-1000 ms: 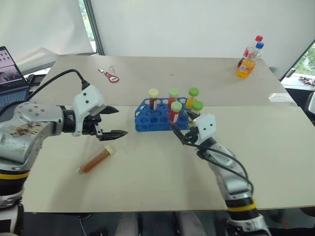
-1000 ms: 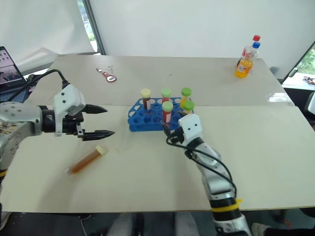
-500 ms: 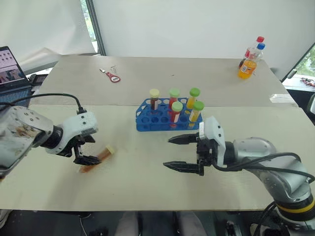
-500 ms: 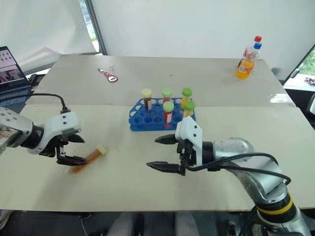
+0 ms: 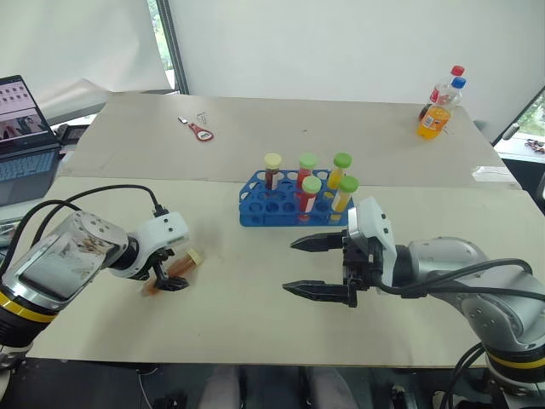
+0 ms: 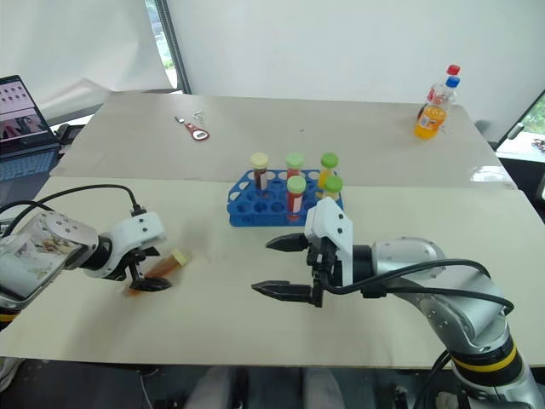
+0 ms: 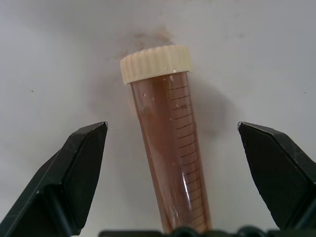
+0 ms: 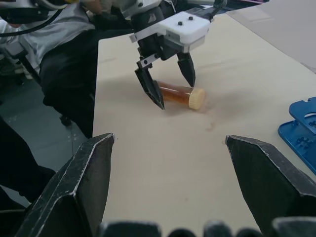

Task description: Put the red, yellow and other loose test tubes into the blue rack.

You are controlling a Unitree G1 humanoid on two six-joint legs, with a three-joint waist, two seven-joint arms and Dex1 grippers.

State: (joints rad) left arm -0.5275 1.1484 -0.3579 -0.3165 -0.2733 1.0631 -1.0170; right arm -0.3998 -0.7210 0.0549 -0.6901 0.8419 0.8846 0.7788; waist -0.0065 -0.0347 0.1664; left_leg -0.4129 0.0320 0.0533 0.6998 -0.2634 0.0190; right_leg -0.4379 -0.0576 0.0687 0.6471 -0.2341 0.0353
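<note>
Left gripper [image 8: 169,94] jaws spread astride lying brown tube [image 8: 179,95]; blue rack [image 8: 301,133] corner nearby

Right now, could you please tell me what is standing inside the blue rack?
The blue rack holds five upright tubes: one with a pale yellow cap and four with green caps. Their lower ends reach down through the holes.

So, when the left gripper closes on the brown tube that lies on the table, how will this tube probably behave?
The brown tube is round and lies on its side on the table, so a touch from one finger only would probably roll it. Its clear wall looks smooth and stiff, so it may slip in the left gripper, whose jaws stand open on both sides of it. The pale cap looks closed, so spilling seems unlikely.
</note>
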